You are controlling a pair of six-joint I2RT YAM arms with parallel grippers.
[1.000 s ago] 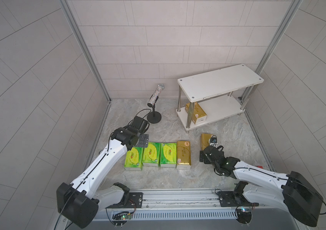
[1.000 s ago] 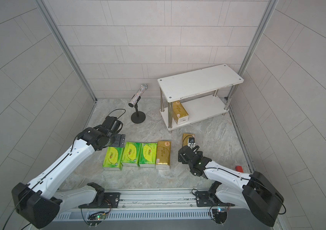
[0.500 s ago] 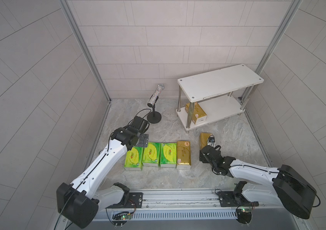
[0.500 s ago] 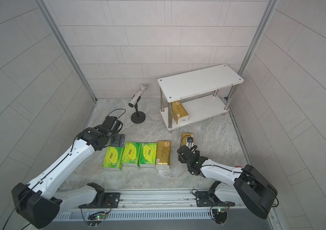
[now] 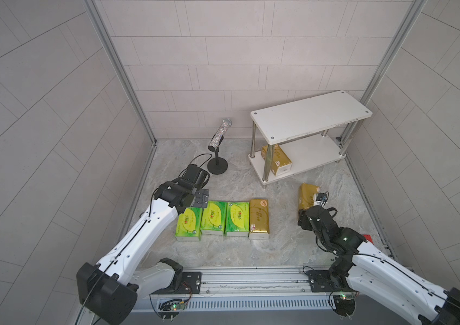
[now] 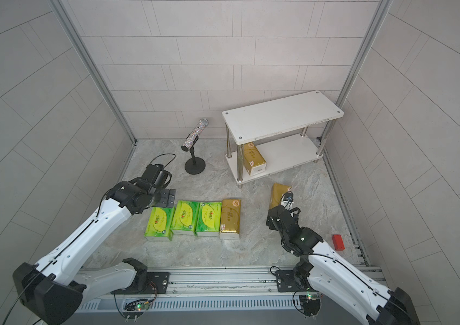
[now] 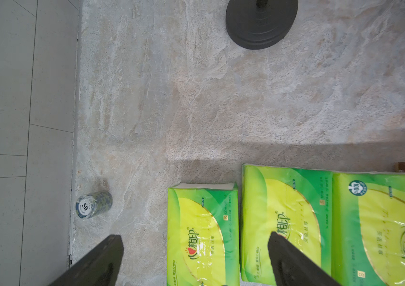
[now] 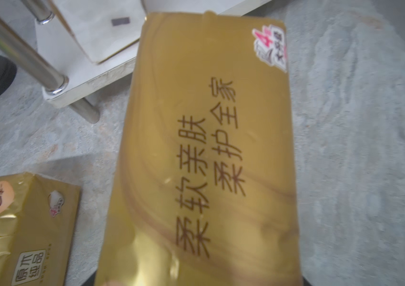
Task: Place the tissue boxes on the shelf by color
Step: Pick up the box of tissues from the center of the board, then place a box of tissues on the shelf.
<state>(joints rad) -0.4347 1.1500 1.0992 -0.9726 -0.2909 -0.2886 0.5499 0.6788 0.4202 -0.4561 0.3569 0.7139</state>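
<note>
Gold foil wraps the lone tissue pack (image 5: 308, 194), which lies on the tabletop just in front of the shelf (image 5: 310, 114). Its long axis runs straight away from your right jaws, which sit at its near end. Whether they already pinch it, I cannot tell. Your right arm (image 5: 344, 239) is clearly the nearer one. Your left jaws stand spread wide over the leftmost green pack (image 7: 201, 222).

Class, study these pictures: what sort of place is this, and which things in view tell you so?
Most likely a robot test cell: a left arm and a right arm mounted on a metal rail, tile-look walls framed by aluminium posts, and a staged shelf.
</note>
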